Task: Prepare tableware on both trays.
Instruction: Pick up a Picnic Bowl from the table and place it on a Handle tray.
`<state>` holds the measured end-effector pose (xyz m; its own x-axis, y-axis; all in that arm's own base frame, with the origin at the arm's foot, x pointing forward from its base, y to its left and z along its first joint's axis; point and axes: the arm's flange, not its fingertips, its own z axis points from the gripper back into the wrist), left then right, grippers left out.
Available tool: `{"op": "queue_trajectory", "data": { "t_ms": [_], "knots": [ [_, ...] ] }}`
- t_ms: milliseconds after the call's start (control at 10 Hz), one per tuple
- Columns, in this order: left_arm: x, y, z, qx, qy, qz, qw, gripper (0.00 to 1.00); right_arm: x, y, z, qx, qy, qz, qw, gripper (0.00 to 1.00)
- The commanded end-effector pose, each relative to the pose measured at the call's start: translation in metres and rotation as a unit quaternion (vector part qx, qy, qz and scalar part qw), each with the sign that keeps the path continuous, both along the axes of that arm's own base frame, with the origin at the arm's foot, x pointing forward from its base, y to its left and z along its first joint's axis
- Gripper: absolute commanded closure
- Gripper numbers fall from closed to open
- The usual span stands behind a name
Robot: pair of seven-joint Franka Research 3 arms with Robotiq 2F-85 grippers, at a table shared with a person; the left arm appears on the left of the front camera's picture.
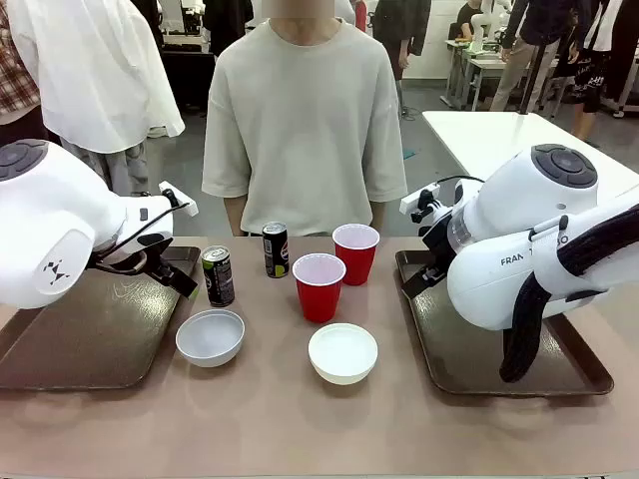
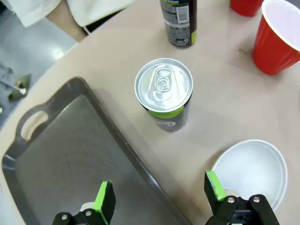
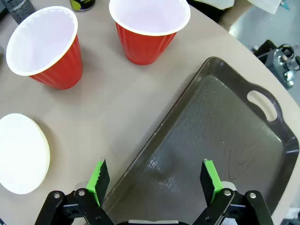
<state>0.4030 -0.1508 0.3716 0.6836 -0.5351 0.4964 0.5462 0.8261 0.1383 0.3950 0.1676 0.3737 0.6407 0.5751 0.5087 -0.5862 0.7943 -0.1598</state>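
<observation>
Tan surface (image 1: 280, 429) with a rounded edge, a person (image 1: 305, 120) stood at its far side; more people and white tables (image 1: 499, 130) are seen behind on a grey floor. Landmark is the near red cup (image 1: 319, 286), upright mid-surface. The far red cup (image 1: 355, 252) is set just behind and right of it, the red-marked can (image 1: 276, 249) behind and left, the green-banded can (image 1: 218, 276) further left, the left bowl (image 1: 210, 337) front-left and the right bowl (image 1: 342, 352) just in front. The left tray (image 1: 90, 339) is laid well left of the cup and the right tray (image 1: 469, 359) well right, so all six pieces are placed on the surface between the trays. The left arm is bent in over its tray's inner far corner, left of the cup. The left hand (image 2: 159, 194) is released with pads spread wide, held above the tray rim and surface, and the green-banded can is lined up ahead, untouched. The right hand (image 3: 154, 180) is likewise spread with nothing gripped, held over the right tray's inner edge, right of the cup. In the front view both hands are largely masked by the arm bodies, so finger state is read from the wrist views. The can's sealed pull-tab top is shown by the left wrist view, and both cups' white insides by the right wrist view.
</observation>
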Motion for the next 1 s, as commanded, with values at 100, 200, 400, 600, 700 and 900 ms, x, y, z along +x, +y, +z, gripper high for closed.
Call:
{"op": "queue_trajectory", "data": {
  "t_ms": [100, 200, 400, 600, 700, 900],
  "knots": [
    [0.0, 0.0, 0.0, 0.0, 0.0, 0.0, 1.0, 0.0, 0.0, 0.0, 0.0, 0.0, 0.0, 0.0, 1.0, 0.0],
    [0.0, 0.0, 0.0, 0.0, 0.0, 0.0, 1.0, 0.0, 0.0, 0.0, 0.0, 0.0, 0.0, 0.0, 1.0, 0.0],
    [0.0, 0.0, 0.0, 0.0, 0.0, 0.0, 1.0, 0.0, 0.0, 0.0, 0.0, 0.0, 0.0, 0.0, 1.0, 0.0],
    [0.0, 0.0, 0.0, 0.0, 0.0, 0.0, 1.0, 0.0, 0.0, 0.0, 0.0, 0.0, 0.0, 0.0, 1.0, 0.0],
    [0.0, 0.0, 0.0, 0.0, 0.0, 0.0, 1.0, 0.0, 0.0, 0.0, 0.0, 0.0, 0.0, 0.0, 1.0, 0.0],
    [0.0, 0.0, 0.0, 0.0, 0.0, 0.0, 1.0, 0.0, 0.0, 0.0, 0.0, 0.0, 0.0, 0.0, 1.0, 0.0]
  ]
}}
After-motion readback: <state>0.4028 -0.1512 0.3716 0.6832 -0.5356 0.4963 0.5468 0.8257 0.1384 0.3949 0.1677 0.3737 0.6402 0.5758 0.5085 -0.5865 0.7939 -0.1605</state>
